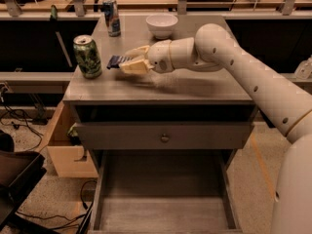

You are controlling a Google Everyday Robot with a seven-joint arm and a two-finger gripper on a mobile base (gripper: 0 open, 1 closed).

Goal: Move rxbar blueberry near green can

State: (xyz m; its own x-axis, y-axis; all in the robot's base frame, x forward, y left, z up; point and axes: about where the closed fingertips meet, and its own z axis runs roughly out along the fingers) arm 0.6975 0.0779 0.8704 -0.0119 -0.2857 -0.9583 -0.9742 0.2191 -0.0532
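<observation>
No lettering legible on green can (87, 56) or rxbar blueberry (115, 61); claw (127, 61) beside can.

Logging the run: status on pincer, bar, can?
Pincer opening around rxbar blueberry, over the tabletop. Bar beside green can, not touching. Nothing between them.

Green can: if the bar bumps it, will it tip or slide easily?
It probably tips fairly easily: the green can stands upright, tall for its base, near the left edge of the table. It may be light if empty; I cannot tell. The gripper, just right of it, has jaws opening around the rxbar blueberry.
</observation>
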